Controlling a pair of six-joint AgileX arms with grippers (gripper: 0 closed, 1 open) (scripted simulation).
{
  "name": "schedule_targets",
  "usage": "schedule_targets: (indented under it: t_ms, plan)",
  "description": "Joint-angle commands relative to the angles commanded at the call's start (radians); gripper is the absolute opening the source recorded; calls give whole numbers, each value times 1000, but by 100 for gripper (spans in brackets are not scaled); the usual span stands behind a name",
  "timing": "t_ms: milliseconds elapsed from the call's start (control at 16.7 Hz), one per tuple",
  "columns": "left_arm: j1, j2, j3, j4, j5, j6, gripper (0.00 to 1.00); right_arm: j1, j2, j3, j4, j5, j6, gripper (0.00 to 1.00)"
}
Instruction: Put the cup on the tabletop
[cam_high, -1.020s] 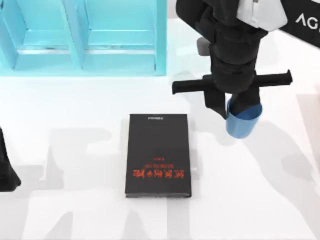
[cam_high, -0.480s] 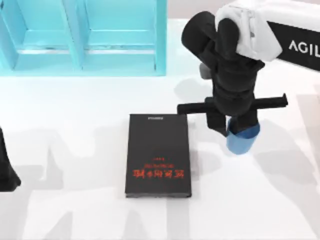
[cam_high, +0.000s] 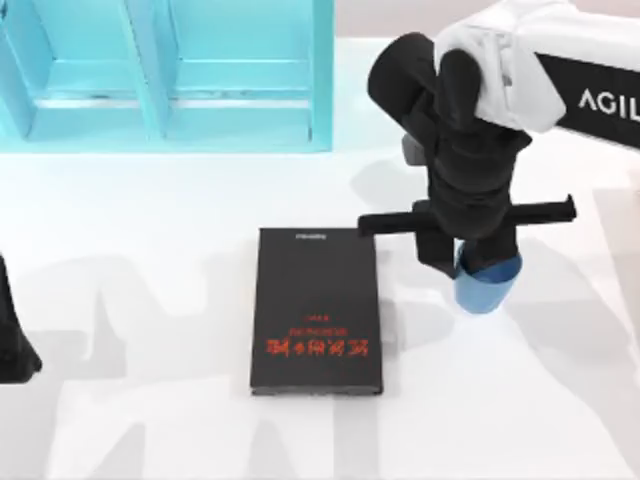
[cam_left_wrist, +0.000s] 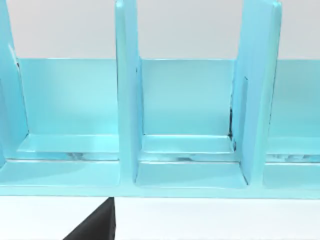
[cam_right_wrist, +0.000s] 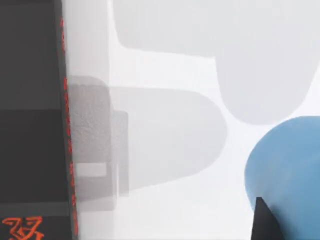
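Your surface (cam_high: 150, 220) is glossy white, crossed by grey shadows, with a turquoise shelf unit (cam_high: 165, 75) along its far left. A black book (cam_high: 317, 310) with unreadable red lettering lies mid-surface. Your right pincer (cam_high: 470, 258) is clamped on the cup (cam_high: 487, 284), right of the book; its arm reads "AGIL". Your left arm (cam_high: 15, 340) sits parked at the left edge.

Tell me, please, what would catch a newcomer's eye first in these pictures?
Most striking is the right arm's black claw reaching down on the table's right side, closed on the rim of the light-blue cup. Next comes the black book with red lettering, lying flat at mid-table on the tabletop, left of the cup. The turquoise shelf spans the far left, and the left arm sits parked at the left edge.
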Motion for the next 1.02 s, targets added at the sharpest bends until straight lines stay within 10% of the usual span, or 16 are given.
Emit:
schedule_targets:
  t_ms: [660, 1020]
  plan:
    - [0, 0, 0, 0, 0, 0, 100, 0, 0, 0, 0, 0, 0, 98]
    - [0, 0, 0, 0, 0, 0, 100, 0, 0, 0, 0, 0, 0, 100]
